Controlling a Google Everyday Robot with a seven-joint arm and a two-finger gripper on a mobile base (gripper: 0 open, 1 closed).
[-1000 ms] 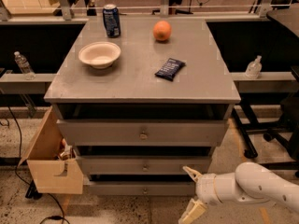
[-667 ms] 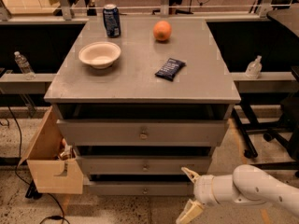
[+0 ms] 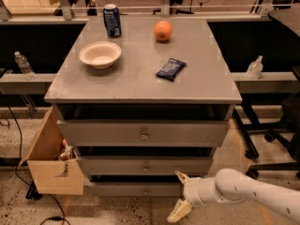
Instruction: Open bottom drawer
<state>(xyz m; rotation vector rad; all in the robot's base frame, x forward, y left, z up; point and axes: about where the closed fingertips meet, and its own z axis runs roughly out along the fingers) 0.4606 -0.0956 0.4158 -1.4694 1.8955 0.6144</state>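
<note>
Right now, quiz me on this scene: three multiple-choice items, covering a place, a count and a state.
1. Where is the gripper?
A. High at the upper left
B. Low in front of the bottom drawer, right of its knob
C. Behind the cabinet

2. How many things lie on the cabinet top?
A. Two
B. Six
C. Four

3. How do the gripper's fingers stand?
A. Spread open, holding nothing
B. Shut on the knob
C. Shut on a cloth

Answers:
1. B: the gripper sits at floor level by the lowest drawer front, clear of the knob.
2. C: a can, an orange, a bowl and a dark packet.
3. A: the two fingers point apart with empty space between them.
</note>
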